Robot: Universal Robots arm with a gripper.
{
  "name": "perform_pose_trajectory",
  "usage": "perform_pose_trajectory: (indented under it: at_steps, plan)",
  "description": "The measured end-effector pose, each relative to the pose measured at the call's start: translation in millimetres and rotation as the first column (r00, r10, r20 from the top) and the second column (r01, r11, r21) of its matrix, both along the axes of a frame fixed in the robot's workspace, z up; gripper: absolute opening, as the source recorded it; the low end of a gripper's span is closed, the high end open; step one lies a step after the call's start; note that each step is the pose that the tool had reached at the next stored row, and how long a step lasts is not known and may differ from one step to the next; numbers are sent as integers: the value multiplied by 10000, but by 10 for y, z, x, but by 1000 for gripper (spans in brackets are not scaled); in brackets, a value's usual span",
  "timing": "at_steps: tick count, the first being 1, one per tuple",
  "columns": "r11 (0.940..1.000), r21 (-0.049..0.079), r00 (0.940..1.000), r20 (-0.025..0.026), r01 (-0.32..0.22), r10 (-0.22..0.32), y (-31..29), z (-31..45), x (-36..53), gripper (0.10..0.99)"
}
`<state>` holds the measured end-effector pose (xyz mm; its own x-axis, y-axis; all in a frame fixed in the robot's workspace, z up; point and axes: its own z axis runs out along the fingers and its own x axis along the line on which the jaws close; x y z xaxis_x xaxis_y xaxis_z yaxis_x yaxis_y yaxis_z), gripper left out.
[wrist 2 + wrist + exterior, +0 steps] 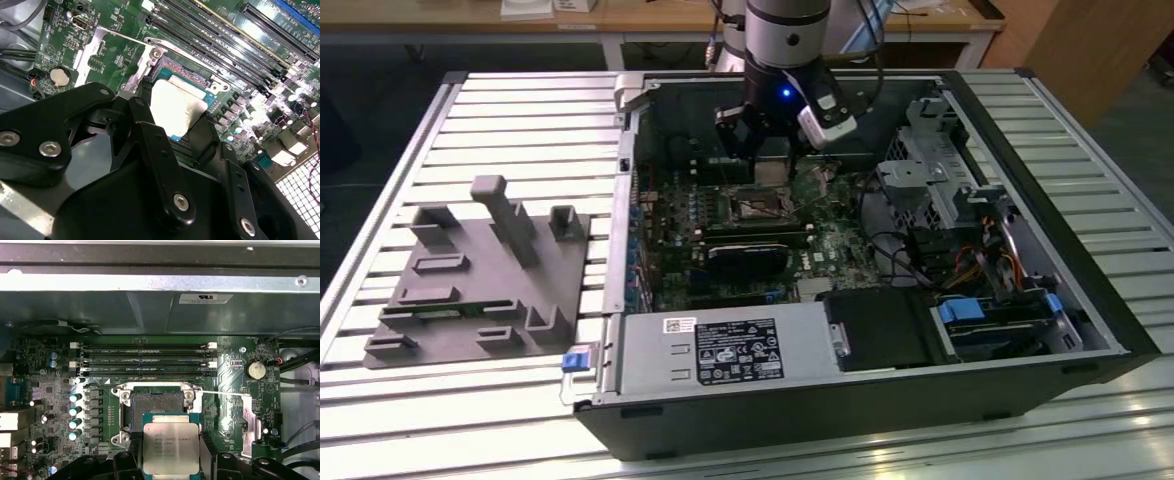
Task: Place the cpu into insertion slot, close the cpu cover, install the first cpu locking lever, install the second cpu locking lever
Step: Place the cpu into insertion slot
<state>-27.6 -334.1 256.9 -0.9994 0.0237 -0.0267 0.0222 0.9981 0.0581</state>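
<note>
Pincer downward, cpu above insertion slot

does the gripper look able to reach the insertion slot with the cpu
Probably yes: the gripper, shut on the cpu, hangs close to the insertion slot, whose dark centre lies uncovered in the first wrist view.

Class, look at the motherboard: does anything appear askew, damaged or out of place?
Nothing stands out. The cpu sits square between the jaws, not yet seated in the bare insertion slot.
</note>
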Motion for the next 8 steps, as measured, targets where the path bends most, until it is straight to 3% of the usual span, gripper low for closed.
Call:
perform_pose_trajectory:
  at_steps: [3, 8]
  plan:
    - [10000, 2, 10000, 1, 13, -13, 0, -1, 0, 541]
    - [9969, -1, 9969, 2, 792, -792, 0, -5, 0, 541]
